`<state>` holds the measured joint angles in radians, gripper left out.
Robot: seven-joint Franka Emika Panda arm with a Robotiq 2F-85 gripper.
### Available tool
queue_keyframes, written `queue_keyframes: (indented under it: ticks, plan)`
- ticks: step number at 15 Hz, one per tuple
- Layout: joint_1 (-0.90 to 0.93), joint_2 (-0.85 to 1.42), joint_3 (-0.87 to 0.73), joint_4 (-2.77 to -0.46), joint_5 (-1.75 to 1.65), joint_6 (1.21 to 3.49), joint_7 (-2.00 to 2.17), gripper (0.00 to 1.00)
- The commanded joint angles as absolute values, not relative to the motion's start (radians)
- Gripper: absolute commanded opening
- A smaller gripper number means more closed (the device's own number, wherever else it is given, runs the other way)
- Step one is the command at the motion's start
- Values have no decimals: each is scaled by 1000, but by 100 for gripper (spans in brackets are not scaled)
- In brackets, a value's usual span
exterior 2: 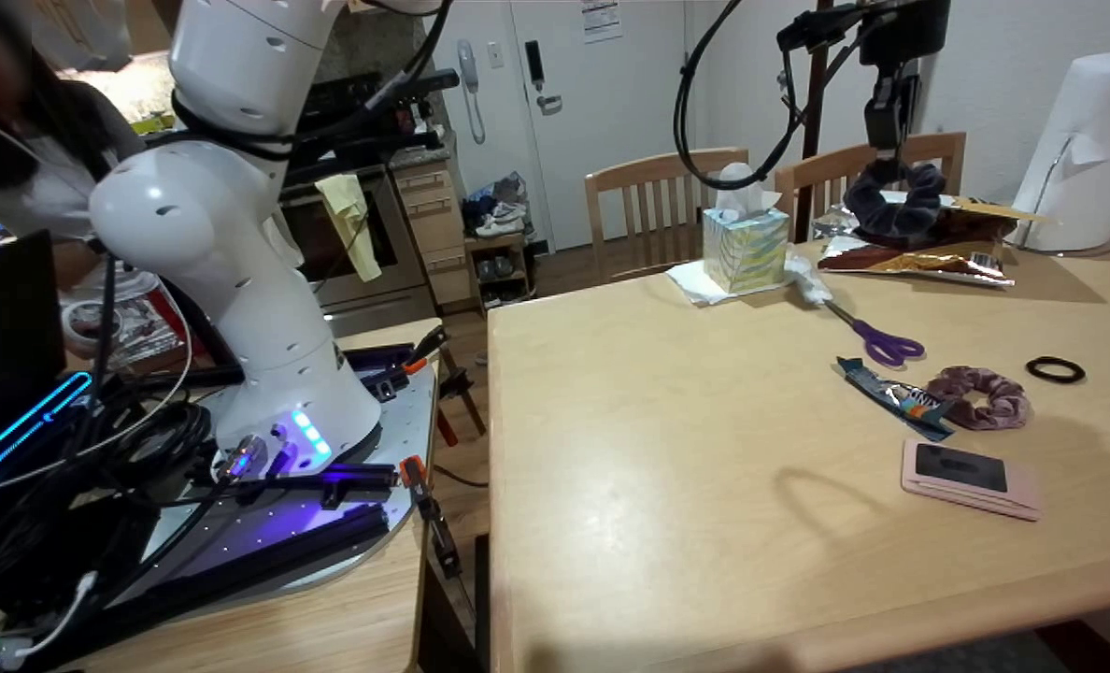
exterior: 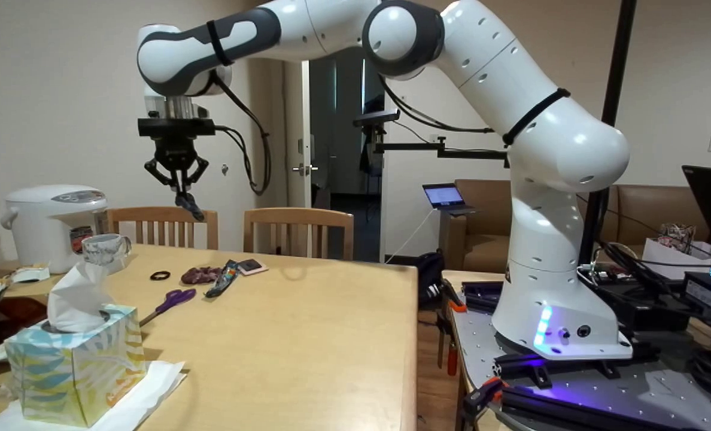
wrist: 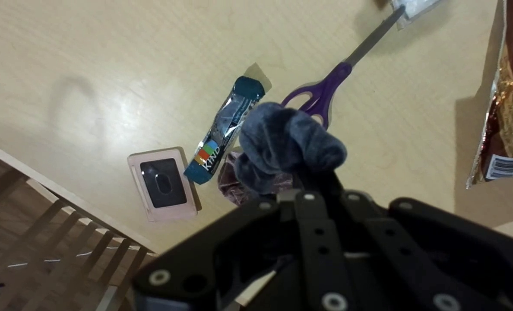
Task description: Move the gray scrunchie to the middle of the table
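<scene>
The gray scrunchie (exterior: 190,207) hangs from the fingertips of my gripper (exterior: 181,189), well above the far part of the table (exterior: 319,323). In an exterior view the scrunchie (exterior 2: 903,221) shows as a dark ring dangling below the gripper (exterior 2: 889,161), with foil bags behind it. In the wrist view the gripper (wrist: 319,178) is shut on one side of the scrunchie (wrist: 278,138). There the scrunchie covers part of a maroon scrunchie and of the scissors handles lying on the table below.
On the table lie a maroon scrunchie (exterior 2: 1008,402), snack bar (exterior 2: 896,400), pink card holder (exterior 2: 971,479), purple scissors (exterior 2: 887,348) and black hair tie (exterior 2: 1056,369). A tissue box (exterior: 74,359), mug (exterior: 105,248), white water dispenser (exterior: 50,224) and paper towel roll (exterior 2: 1083,154) stand there too.
</scene>
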<state>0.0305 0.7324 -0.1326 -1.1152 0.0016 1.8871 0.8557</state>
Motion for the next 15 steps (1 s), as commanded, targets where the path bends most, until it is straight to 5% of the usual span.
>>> queue_keyframes:
  ticks: [1, 2, 3, 4, 7, 14, 15]
  plan:
    - [13, 765, -111, -1050, 39, 1855, 860, 1]
    - [11, 768, -107, -1045, 48, 1854, 857, 31]
    - [7, 769, -101, -1042, 53, 1858, 840, 32]
    - [25, 747, -119, -1087, 22, 1882, 856, 12]
    - [24, 755, -115, -1074, 29, 1881, 855, 31]
    - [23, 756, -115, -1073, 30, 1881, 855, 33]
    - [23, 756, -115, -1073, 30, 1881, 855, 58]
